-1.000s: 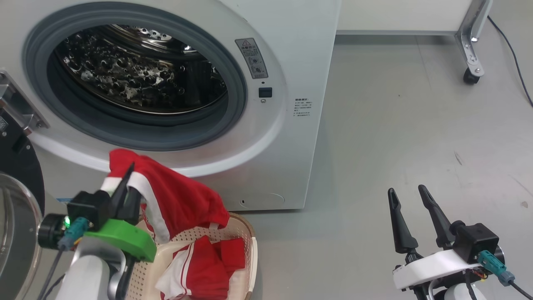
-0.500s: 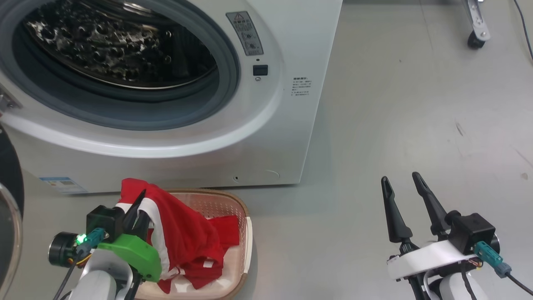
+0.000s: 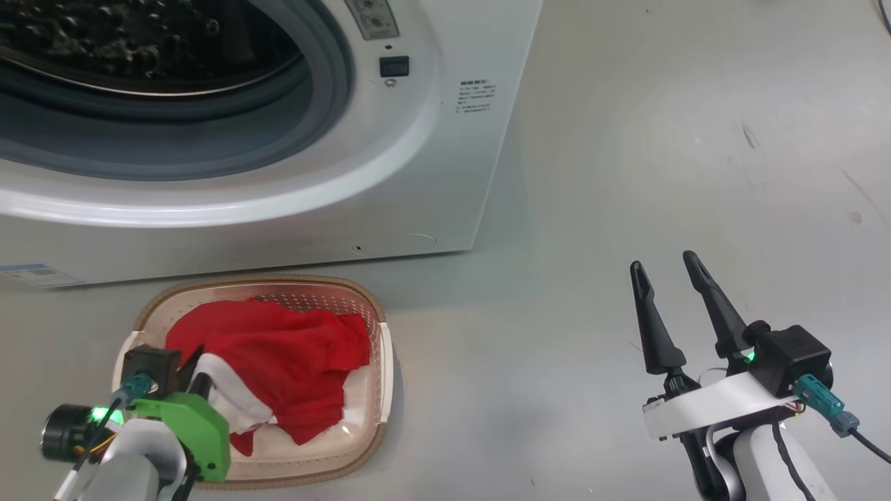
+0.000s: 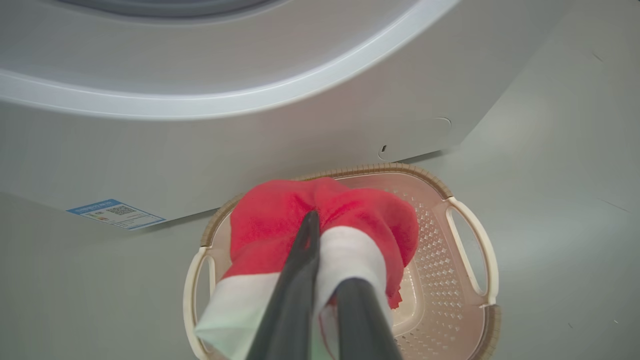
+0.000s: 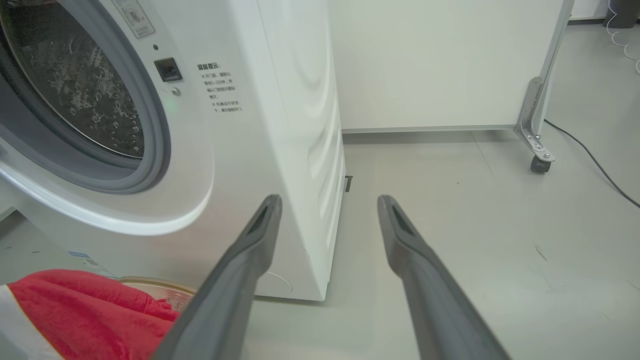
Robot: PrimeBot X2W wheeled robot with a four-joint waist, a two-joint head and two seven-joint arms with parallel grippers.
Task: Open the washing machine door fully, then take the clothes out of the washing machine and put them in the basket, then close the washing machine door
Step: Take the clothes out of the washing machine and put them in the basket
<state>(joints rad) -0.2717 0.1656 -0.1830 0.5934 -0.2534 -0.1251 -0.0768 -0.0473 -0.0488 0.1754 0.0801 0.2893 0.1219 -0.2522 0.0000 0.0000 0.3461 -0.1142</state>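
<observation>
Red fabric with white trim, the clothes (image 3: 278,355) lie heaped in the cream basket (image 3: 385,362). The basket sits on the grey floor (image 3: 592,174) just in front of the washing machine (image 3: 418,174). Your left gripper (image 4: 322,250) is clamped tight on the top garment at its white band (image 4: 350,250), low over the basket's near end, with cloth draped over the tip of the right finger only. Your right gripper (image 3: 663,259) hangs well apart to the right, jaws spread wide and holding nothing.

Expect this load to handle light and limp. It has no stiffness, so it sags and folds wherever it is unsupported, and it may cling to a finger rather than fall clean when you let go. Take hold at a bunched fold or the thicker white hem, where a pinch probably bites better than on one flat layer. Nothing here looks fragile, but a trailing edge could hang over the basket's woven-look rim or snag on it. What you can see of the drum (image 5: 85,100) looks like bare steel, though part of it is out of sight.
</observation>
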